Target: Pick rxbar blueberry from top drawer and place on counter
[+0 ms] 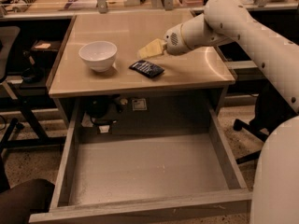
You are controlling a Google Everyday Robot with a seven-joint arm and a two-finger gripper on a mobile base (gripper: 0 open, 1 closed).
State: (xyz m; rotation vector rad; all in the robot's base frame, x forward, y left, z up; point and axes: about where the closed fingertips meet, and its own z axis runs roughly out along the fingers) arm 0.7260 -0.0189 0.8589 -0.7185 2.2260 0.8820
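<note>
Gripper (147,50) near flat rxbar blueberry (146,68) (glossy counter (196,70))

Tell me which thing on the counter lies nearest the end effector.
The dark bar, lying flat right by the end effector; the white bowl sits farther off to the left.

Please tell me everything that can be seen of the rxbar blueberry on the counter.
The rxbar blueberry is a small flat rectangular bar in a dark, slightly shiny wrapper with faint pale lettering. It lies flat on the beige counter, turned diagonally, near the front edge and to the right of the white bowl, apart from it. The gripper hangs just behind and above it and seems not to touch it. Only the counter appears to touch the bar.
</note>
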